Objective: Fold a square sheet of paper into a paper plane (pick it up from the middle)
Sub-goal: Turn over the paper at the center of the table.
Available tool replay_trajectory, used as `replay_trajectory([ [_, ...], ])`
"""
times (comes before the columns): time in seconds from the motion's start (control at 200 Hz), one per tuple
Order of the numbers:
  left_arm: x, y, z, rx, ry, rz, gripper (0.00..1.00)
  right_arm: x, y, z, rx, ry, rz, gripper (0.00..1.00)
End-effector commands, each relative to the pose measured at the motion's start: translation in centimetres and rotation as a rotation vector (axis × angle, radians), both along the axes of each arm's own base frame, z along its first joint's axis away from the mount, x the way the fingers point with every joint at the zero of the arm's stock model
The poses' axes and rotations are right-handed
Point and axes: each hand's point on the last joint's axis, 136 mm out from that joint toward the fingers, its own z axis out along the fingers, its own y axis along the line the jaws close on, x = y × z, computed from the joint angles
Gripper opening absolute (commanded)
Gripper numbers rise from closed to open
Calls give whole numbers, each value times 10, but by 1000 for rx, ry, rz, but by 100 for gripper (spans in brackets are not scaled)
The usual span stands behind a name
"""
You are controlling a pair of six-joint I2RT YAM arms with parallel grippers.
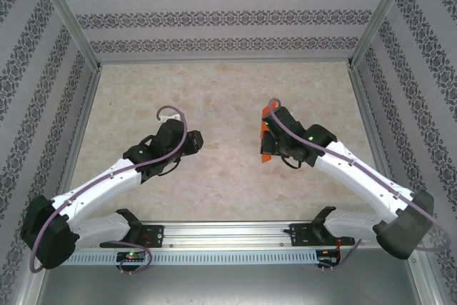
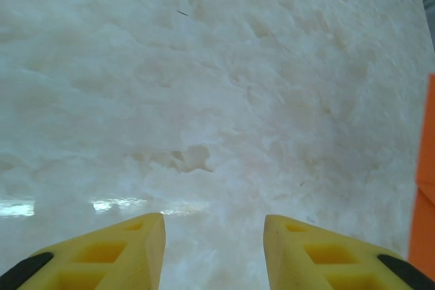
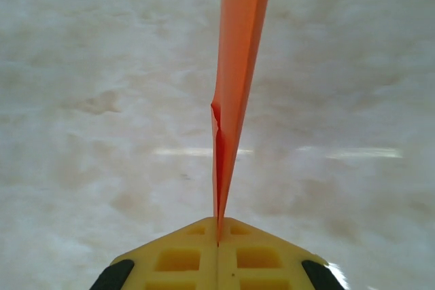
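Right fingers (image 3: pixel 262 257) are pressed together, pinching the orange paper along its folded edge. It sticks out edge-on from the tips and looks lifted off the worktop (image 1: pixel 214 91), right of centre. Left fingers (image 2: pixel 122 252) are spread with nothing between them, pointing at bare worktop, the orange just off to their right.

Handling, my read: very light, thin, floppy past the pinch, creases and tears easily, slick on the pads. Best hold is on the centre crease near mid-length, with a light squeeze and no twisting.

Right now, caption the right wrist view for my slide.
Right fingers shut on the folded orange paper, seen edge-on over the pale marbled table.
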Motion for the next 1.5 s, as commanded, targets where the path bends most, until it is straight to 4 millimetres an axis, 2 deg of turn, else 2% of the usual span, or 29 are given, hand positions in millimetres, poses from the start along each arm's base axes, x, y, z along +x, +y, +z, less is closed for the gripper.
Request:
replay_trajectory([
  [0.0, -3, 36, -9, 69, 20, 132, 44, -14, -57, -4, -433, 67, -66, 3],
  [0.105, -7, 55, -7, 79, 11, 207, 44, -12, -29, -23, -510, 140, -15, 2],
  [0.22, -12, 73, -2, 70, -19, 275, 44, -8, 28, -58, -430, 221, 70, 4],
  [0.42, -25, 96, 3, 64, -54, 335, 46, -3, 114, -111, -316, 351, 175, 7],
  [0.525, -30, 100, 4, 59, -61, 331, 46, -4, 156, -125, -206, 388, 240, 20],
  [0.589, -31, 101, 6, 59, -63, 326, 46, -5, 177, -130, -120, 409, 274, 24],
  [0.639, -32, 100, 7, 56, -64, 316, 47, -6, 189, -125, -46, 410, 299, 28],
  [0.689, -32, 98, 9, 55, -66, 304, 47, -4, 196, -110, 20, 368, 309, 32],
  [0.754, -31, 91, 13, 39, -76, 271, 47, -1, 194, -93, 110, 317, 303, 41],
  [0.789, -29, 85, 13, 25, -79, 246, 47, 4, 191, -80, 177, 277, 292, 42],
  [0.834, -26, 74, 13, 0, -86, 201, 47, 6, 185, -74, 253, 246, 283, 43],
  [0.914, -19, 47, 12, -47, -78, 89, 47, 14, 157, -63, 331, 178, 201, 49],
  [0.979, -13, 18, 8, -83, -46, -23, 46, 19, 129, -63, 379, 138, 129, 49],
  [1.069, -6, -23, -4, -128, 34, -176, 42, 21, 96, -77, 465, 129, 37, 52],
  [1.204, 0, -72, -35, -155, 171, -345, 35, 24, 69, -89, 585, 109, -43, 52],
  [1.324, 4, -98, -56, -130, 237, -405, 33, 21, 63, -97, 625, 121, -43, 51],
  [1.494, 8, -114, -86, -85, 341, -420, 29, 16, 72, -111, 658, 162, -14, 49],
])
